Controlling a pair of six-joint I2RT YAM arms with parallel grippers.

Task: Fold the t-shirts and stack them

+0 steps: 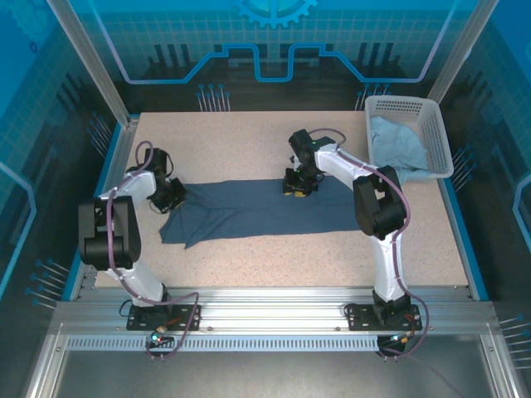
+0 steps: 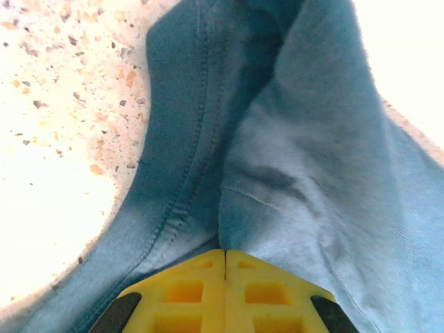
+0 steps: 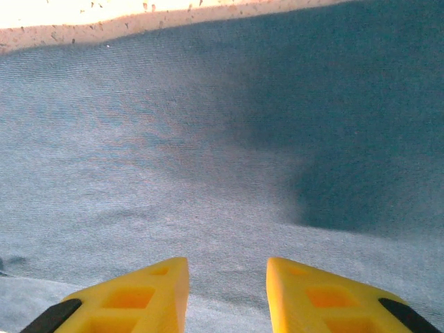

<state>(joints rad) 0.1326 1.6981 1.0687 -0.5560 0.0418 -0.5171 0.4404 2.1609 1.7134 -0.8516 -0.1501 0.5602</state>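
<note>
Cloth of the dark slate-blue t-shirt (image 1: 249,211) lies stretched in a long band across the middle of the table (image 1: 290,265). The left gripper (image 2: 225,255) is clenched on the shirt's left end, and the fabric puckers up where the jaws meet. The right gripper (image 3: 227,270) sits over the band's far edge near its middle. Its jaws are parted over flat cloth and grasp nothing. The pale blue t-shirt (image 1: 397,145) lies crumpled in the white basket (image 1: 440,137) at the table's far right corner.
</note>
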